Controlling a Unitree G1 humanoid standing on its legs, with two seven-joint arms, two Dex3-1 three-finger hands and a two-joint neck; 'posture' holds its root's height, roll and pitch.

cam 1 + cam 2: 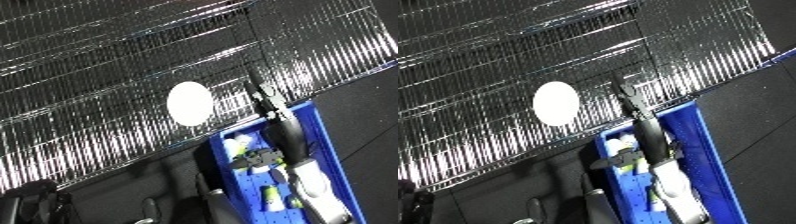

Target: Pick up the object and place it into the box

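Reaching: right forearm (313, 186) runs up over the blue bin (330, 145) toward the wire rack (107, 75); judged as heading for the shelf to make the pick.
Right hand: black right hand (636, 102) sits at the rack's front edge, above the bin's far end; fingers too dark and narrow against the wire, cannot tell whether spread, pressed together or pinching anything.
Left hand: partly visible at the bottom left of both eye views.
Task object: likely the white oval disc (190, 103) lying flat on the wire shelf, left of the right hand and apart from it; not lifted, not in the bin.
Bin: blue, tilted in view, just below the rack's front edge; already holds small items, among them white and yellow-green pieces (274, 195), identity unclear.
Why placed so: bin sits right under the shelf lip, probably so the carry from rack to bin is short; arm passes over the bin because that is the direct line to the shelf.
Camera: whole view tilted, head leaning.
Progress: judged early, the pick not yet made.
Writing/brands: none readable on the disc, bin or rack.
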